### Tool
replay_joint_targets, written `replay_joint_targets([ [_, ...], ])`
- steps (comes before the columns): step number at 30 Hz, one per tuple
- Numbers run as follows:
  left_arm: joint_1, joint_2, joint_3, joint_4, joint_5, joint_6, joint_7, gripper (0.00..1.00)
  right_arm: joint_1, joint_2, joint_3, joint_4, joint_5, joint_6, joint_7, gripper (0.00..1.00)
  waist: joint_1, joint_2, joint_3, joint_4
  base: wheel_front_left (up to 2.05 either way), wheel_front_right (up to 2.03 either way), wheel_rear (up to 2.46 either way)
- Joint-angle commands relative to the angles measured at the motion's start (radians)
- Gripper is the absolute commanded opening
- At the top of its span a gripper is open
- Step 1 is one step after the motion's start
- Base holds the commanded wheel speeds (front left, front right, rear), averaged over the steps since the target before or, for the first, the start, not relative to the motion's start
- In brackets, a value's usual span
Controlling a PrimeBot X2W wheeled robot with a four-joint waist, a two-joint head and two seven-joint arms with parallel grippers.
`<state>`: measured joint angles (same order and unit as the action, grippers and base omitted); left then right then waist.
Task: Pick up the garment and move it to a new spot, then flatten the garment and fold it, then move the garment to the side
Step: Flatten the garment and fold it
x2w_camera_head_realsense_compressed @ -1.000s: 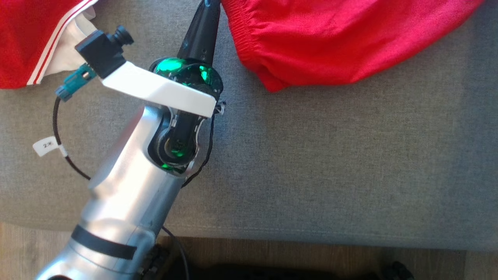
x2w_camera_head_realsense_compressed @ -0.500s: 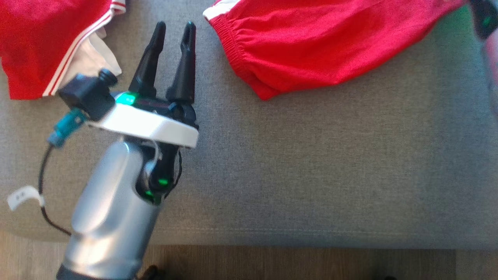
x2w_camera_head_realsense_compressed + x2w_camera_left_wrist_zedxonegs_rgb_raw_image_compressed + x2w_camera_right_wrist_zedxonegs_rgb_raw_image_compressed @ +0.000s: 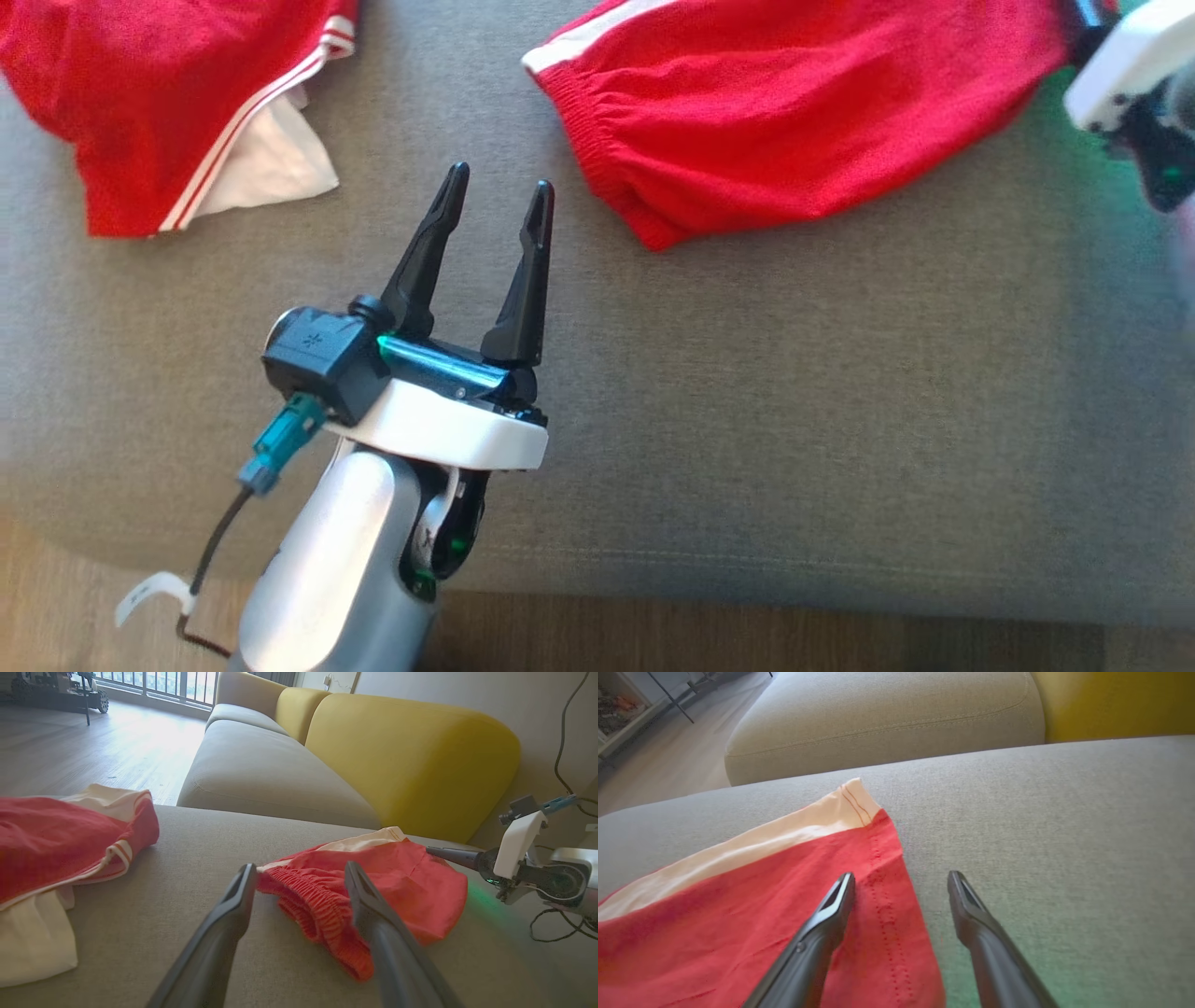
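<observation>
Listing contents of the grey cushion, left to right.

Item 1: second red garment, white-striped, with white lining showing at its edge. It lies at the far left, apart from both claws.

Item 2: left claw. Fingers are spread wide with nothing between them. It is poised over bare cushion between the two garments, tips aimed toward the gathered waistband of item 3, near it but not touching.

Item 3: red garment, the likely task piece. It lies loosely rumpled across the far middle-to-right of the cushion, with a white band along its far edge. Judged light, soft and limp; it will sag and bunch when lifted, and is neither slippery nor fragile. Best taken at two points: the thick elastic waistband for one claw, the stitched hem corner for the other, so it hangs open.

Item 4: right claw. Fingers are spread wide and empty, one over the garment's stitched side hem, the other over bare cushion. Contact with the cloth cannot be told.
</observation>
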<state>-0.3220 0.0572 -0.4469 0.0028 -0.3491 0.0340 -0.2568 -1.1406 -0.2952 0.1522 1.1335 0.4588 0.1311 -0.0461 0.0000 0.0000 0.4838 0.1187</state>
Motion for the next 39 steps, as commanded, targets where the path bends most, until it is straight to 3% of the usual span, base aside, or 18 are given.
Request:
replay_joint_targets([
  [1,-0.008,0.004,0.023,-0.037,0.014,-0.005,-0.005,1.00,0.003,-0.016,0.006,-0.026,-0.005,0.000,0.008,1.00,0.0000,0.0000,0.003,0.018,0.00,0.00,0.00],
  [8,-0.014,-0.004,0.015,-0.041,0.035,-0.013,-0.005,1.00,-0.010,-0.058,-0.028,0.063,-0.042,0.000,0.060,1.00,0.0000,0.0000,0.012,0.057,0.00,0.00,0.00],
  [19,-0.008,-0.006,0.024,-0.030,0.041,-0.022,-0.005,1.00,0.016,0.015,-0.004,0.079,-0.026,0.000,0.136,0.98,0.0000,0.0000,-0.013,0.043,0.00,0.00,0.00],
  [20,-0.009,-0.006,0.024,-0.029,0.043,-0.023,-0.005,1.00,0.020,0.016,-0.001,0.076,-0.024,0.000,0.139,0.61,0.0000,0.0000,-0.016,0.041,0.00,0.00,0.00],
  [21,-0.009,-0.007,0.024,-0.028,0.043,-0.024,-0.005,1.00,0.024,0.017,0.002,0.072,-0.021,0.000,0.141,0.13,0.0000,0.0000,-0.018,0.040,0.00,0.00,0.00],
  [22,-0.009,-0.007,0.023,-0.027,0.042,-0.024,-0.005,1.00,0.029,0.017,0.007,0.069,-0.018,0.000,0.145,0.00,0.0000,0.0000,-0.020,0.039,0.00,0.00,0.00],
  [39,0.053,-0.007,0.048,0.002,0.067,-0.011,-0.005,1.00,0.121,0.010,0.020,-0.013,0.032,0.000,0.075,0.00,0.0000,0.0000,-0.128,-0.081,0.00,0.00,0.00],
])
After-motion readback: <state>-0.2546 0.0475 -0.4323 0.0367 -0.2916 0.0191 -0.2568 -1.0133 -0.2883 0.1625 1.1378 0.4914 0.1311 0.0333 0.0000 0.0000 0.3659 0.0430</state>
